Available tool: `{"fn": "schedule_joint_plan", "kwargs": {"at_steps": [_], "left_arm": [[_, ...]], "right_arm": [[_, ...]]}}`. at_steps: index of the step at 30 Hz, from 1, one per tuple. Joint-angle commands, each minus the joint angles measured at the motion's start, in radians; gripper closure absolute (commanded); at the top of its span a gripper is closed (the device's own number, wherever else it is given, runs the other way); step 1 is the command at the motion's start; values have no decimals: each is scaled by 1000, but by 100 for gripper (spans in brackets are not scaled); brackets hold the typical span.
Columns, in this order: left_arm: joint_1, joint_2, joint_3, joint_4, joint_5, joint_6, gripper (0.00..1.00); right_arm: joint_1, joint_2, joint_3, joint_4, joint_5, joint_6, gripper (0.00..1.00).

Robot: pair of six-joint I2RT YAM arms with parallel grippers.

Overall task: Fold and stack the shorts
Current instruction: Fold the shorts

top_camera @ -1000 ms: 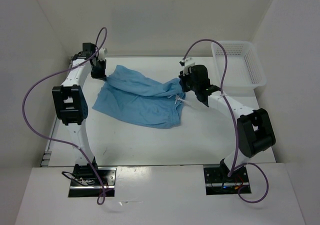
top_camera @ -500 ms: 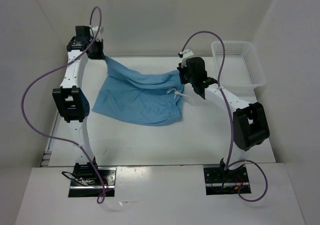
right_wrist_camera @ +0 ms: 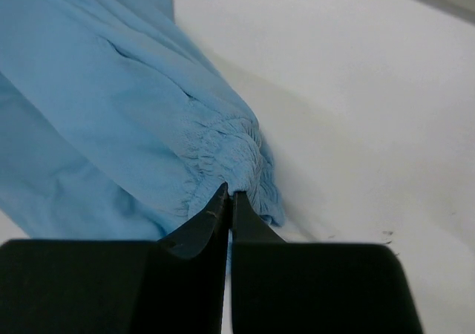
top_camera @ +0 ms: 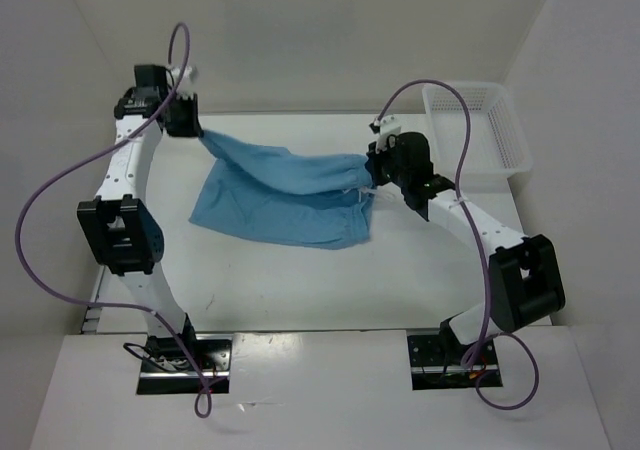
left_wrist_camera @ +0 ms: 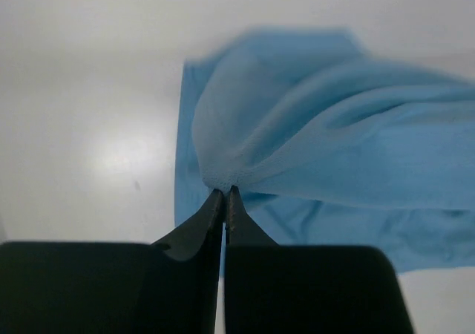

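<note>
light blue shorts [top_camera: 285,195], stretched, partly lifted

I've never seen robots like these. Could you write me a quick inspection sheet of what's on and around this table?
Surface: white table, smooth.
Job's things: shorts, light blue, unfolded, strung between both grippers, lower part lying on the table.
Clutter: white basket at the far right; nothing seen inside.
Grippers: left gripper shut on a shorts edge; right gripper shut on the gathered waistband.
Cables: purple cables loop off both arms, apart from the shorts.
Surroundings: plain white walls.
</note>
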State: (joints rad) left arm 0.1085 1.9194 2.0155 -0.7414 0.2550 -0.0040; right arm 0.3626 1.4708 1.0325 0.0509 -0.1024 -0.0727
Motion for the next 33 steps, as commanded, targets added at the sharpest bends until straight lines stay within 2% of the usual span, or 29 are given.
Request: {"fn": "schedule_joint_plan", "kwargs": {"at_steps": [1,4,5,9,14,19,22,23,26,29,33], "left_arm": [[16,-129,-266,-46,-77,4,100],[28,-195,-437,-65,-135,4,100],[37,-195,-534,-65,-160,4,100],[68,-206,-696,-65,-197,4,100],[121,-197,-686,-81,-198,4,100],[160,-152,-543,-114,-188,4,100],[169,-128,-555,-115,-214,4,100],[169,-116,-569,-115,-214,4,100],[169,-86,-647,-104,-235,4,100],[169,-60,-718,-69,-257,4,100],[169,-36,-741,-47,-280,4,99]], "right_arm": [[15,-62,-61,-17,-68,-59,100],[24,-93,-94,-69,-137,-127,100],[24,-107,-94,-98,-155,-168,100],[59,-148,-129,-155,-187,-255,100],[59,-204,-141,-210,-200,-325,100],[59,-260,-98,-308,-246,-346,100],[70,-287,-112,-391,-298,-380,88],[111,-297,-127,-413,-286,-398,76],[226,-287,-137,-517,-214,-440,63],[338,-258,-149,-606,-165,-469,56],[392,-244,-138,-671,-129,-490,50]]}}
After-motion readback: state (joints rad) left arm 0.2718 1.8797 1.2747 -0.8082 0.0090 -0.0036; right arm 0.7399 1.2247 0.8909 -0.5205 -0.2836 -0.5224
